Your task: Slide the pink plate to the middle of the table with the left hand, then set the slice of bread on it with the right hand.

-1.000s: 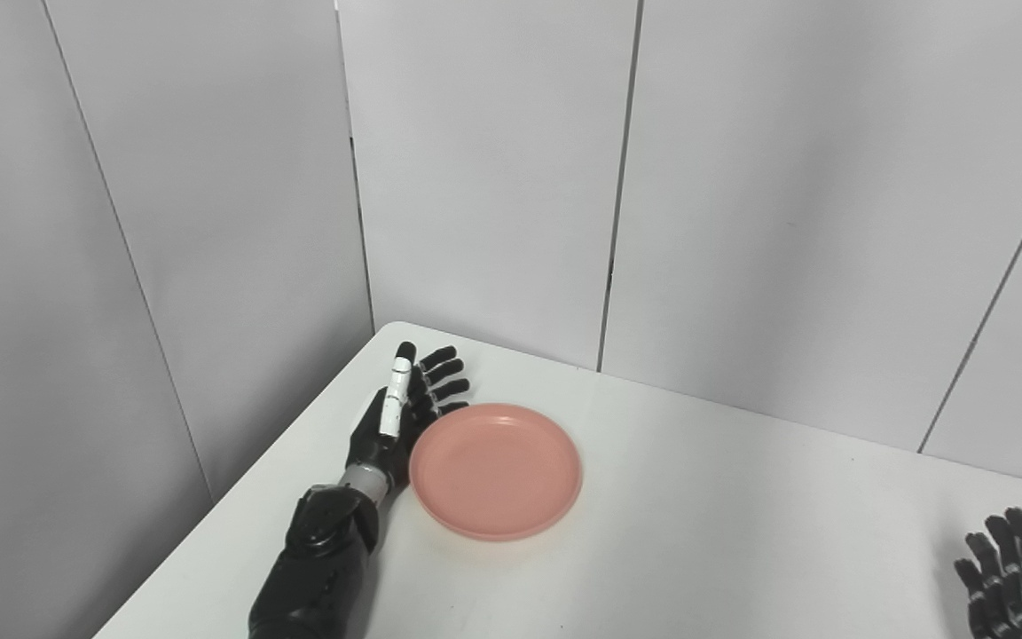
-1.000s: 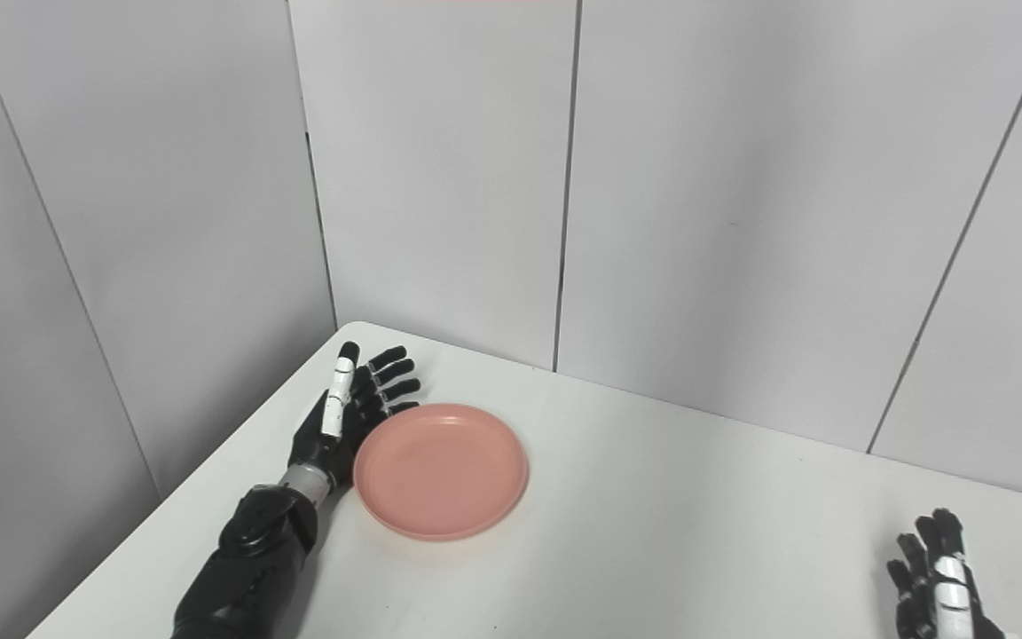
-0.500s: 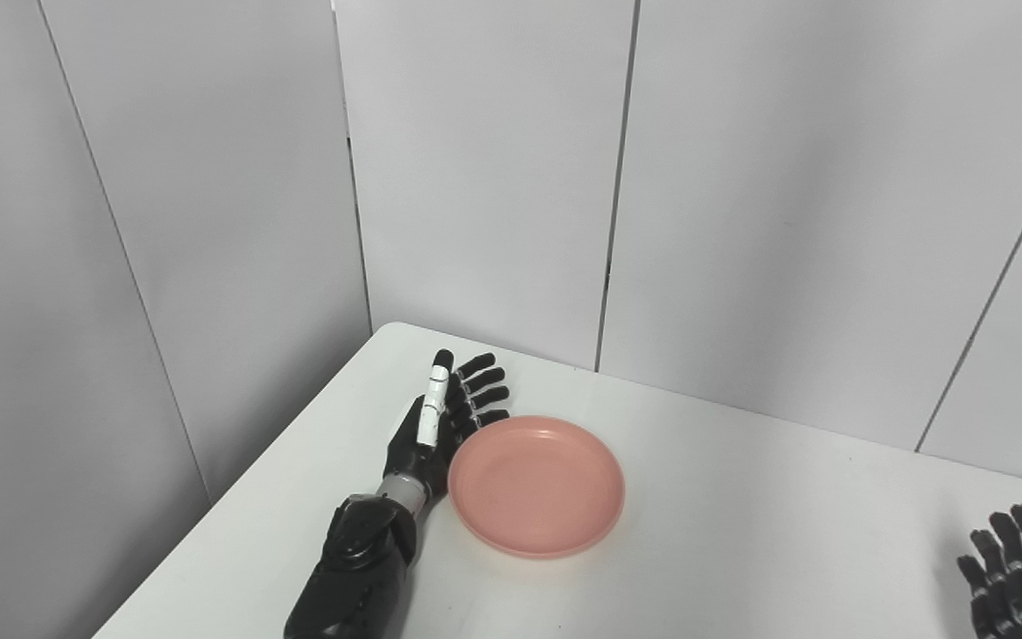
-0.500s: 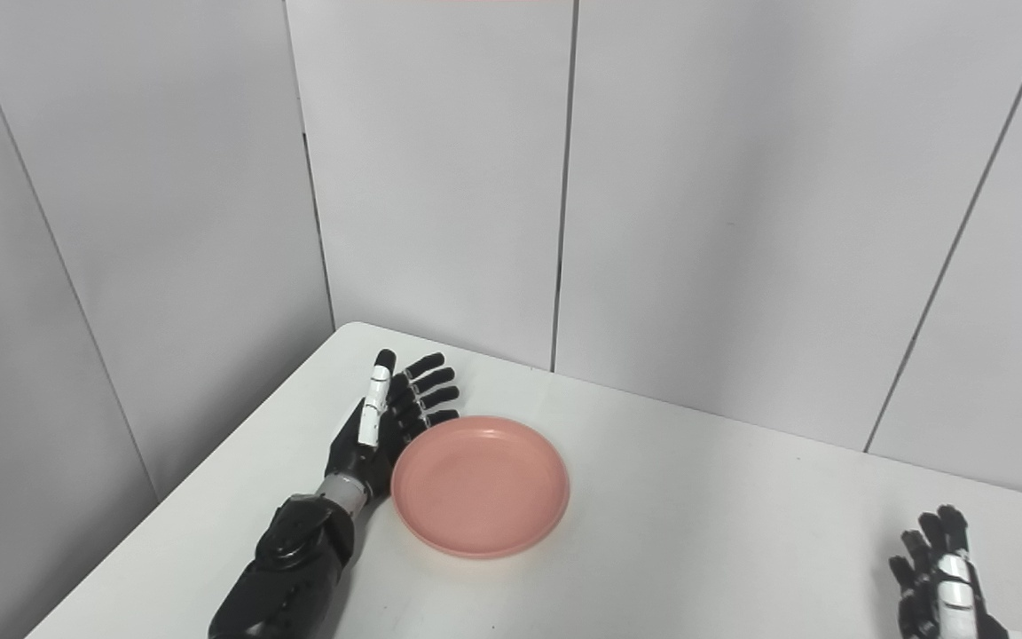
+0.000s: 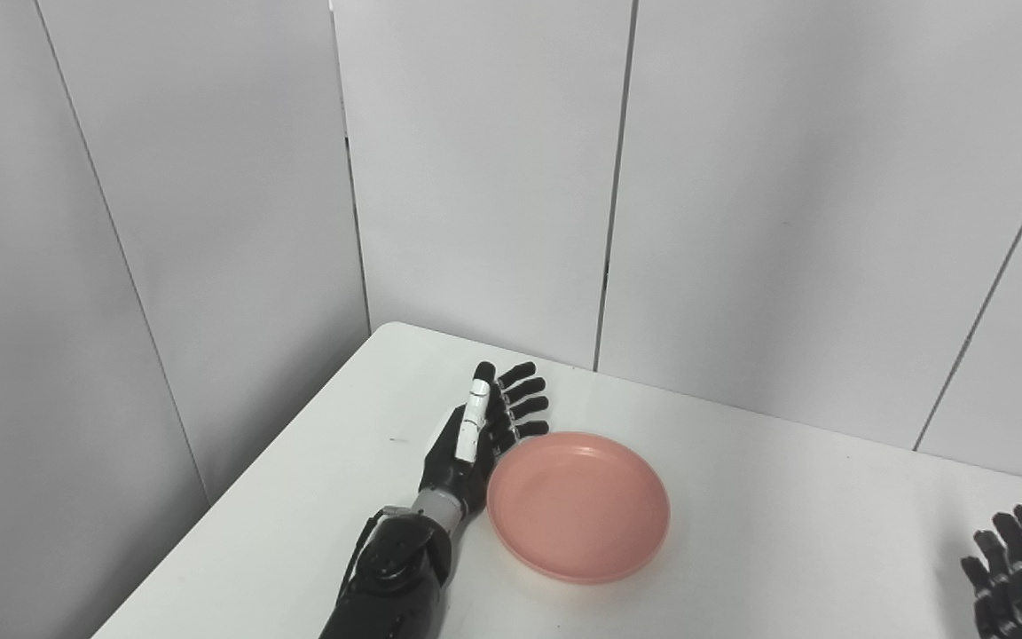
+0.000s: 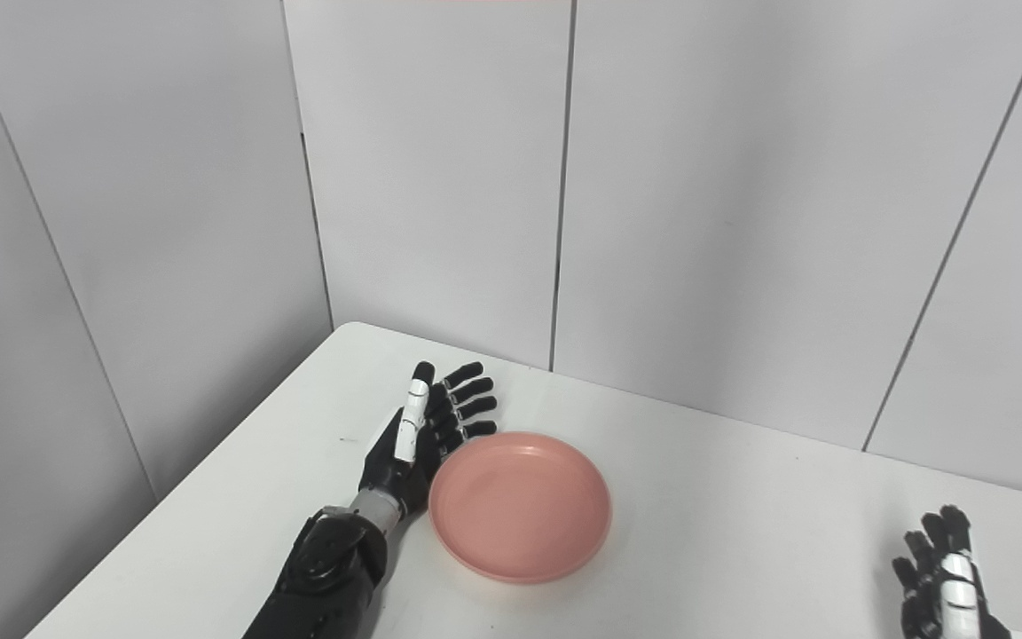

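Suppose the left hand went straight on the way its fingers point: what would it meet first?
Probably nothing on the table: the left hand points past the plate toward the back wall, though depth is unclear.

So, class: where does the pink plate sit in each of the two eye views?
Left eye view: pink plate, lower middle, just right of centre.
Right eye view: pink plate, lower middle, about at centre.
Shared landmark: the left hand, open, against the plate's left rim.

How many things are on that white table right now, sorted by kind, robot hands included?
Pink plate: 1
Robot hands: 2, the left hand against the plate's rim, the right hand at the table's near right edge
Bread: 0 in view
Total: 3
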You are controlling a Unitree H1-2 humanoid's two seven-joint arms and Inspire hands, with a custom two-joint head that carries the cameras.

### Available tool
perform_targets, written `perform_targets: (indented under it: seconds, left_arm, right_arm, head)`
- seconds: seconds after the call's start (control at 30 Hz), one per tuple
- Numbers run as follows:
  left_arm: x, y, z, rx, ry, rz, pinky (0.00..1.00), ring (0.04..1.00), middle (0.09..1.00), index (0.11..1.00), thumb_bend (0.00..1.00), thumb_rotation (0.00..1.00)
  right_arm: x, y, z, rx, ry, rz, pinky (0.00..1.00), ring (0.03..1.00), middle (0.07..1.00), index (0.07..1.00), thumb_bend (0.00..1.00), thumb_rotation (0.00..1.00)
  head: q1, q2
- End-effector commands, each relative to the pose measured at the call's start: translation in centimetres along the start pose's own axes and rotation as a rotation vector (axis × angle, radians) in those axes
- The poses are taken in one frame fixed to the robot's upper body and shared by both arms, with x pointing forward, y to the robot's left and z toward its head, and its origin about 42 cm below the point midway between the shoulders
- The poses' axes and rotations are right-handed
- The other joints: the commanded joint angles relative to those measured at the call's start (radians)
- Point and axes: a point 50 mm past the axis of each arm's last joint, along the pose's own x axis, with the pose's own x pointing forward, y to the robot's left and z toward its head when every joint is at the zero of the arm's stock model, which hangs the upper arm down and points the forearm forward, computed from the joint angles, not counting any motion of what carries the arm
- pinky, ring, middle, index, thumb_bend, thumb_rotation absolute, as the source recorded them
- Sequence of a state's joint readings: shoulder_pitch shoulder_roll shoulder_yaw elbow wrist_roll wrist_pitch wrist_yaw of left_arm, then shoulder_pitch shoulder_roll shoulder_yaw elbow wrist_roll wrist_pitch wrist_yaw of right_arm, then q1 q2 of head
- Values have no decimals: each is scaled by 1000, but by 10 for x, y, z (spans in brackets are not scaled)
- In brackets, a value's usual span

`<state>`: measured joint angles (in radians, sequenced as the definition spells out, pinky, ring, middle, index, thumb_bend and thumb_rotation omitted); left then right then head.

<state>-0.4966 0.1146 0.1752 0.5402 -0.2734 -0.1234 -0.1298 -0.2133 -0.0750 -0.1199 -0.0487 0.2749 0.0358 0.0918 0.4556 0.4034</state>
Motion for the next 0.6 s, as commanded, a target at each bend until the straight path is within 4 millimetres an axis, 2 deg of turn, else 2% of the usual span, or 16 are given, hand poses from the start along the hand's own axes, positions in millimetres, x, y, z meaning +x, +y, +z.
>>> perform_targets:
  seconds: [0.0,0.47,0.57]
  left_arm:
    - [7,-11,15,5,-44,-27,728,814,832,799,849,999]
    - [1,-40,5,-30,-12,-82,766,836,840,811,845,1000]
    - [1,-48,3,-30,-12,-95,769,834,837,802,846,1000]
  right_arm:
    - [8,9,15,15,-52,20,1000,1000,1000,1000,592,895]
    - [7,15,22,8,-49,20,1000,1000,1000,1000,595,911]
    - [6,17,24,12,-53,32,1000,1000,1000,1000,568,930]
  head:
    - [-9,6]
    - [-56,32]
    - [-65,37]
